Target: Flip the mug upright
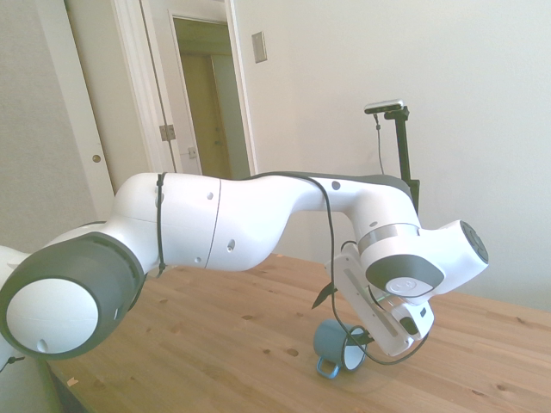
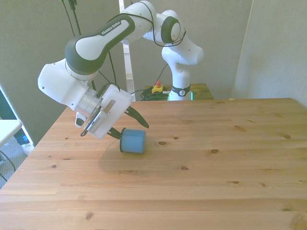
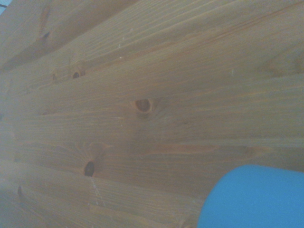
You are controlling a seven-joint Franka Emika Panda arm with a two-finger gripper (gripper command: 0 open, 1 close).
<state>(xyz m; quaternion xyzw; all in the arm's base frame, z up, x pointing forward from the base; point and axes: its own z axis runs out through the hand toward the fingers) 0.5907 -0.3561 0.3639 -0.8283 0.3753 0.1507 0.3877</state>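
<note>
Looking at the front view, you see the mug (image 2: pixel 133 141) lying on its side on the worktop (image 2: pixel 206 182), toward the front view's left and well back from the near edge. Its flat blue base faces the front view's right, and its mouth is turned toward the end effector (image 2: pixel 128 125).

Your end effector comes in tilted from the front view's left. One dark finger (image 2: pixel 139 120) reaches out above the mug without touching it, and the other (image 2: pixel 115 134) runs low to the rim at the mouth. The fingers are spread apart. Whether the lower one sits inside the mouth or only against the rim is hard to tell from here.

From the side view, you can make out the mug's (image 1: pixel 337 348) white inside and dark rim facing the end effector (image 1: pixel 357 338), with the blue loop handle (image 1: pixel 327 368) pointing down toward the worktop (image 1: pixel 224 344). The mug seems to hang a little above the wood there, though the angle makes that uncertain.

In the wrist view you get blurred wood grain with knots (image 3: pixel 142 105), and one blue rounded corner of the mug (image 3: pixel 256 197).
</note>
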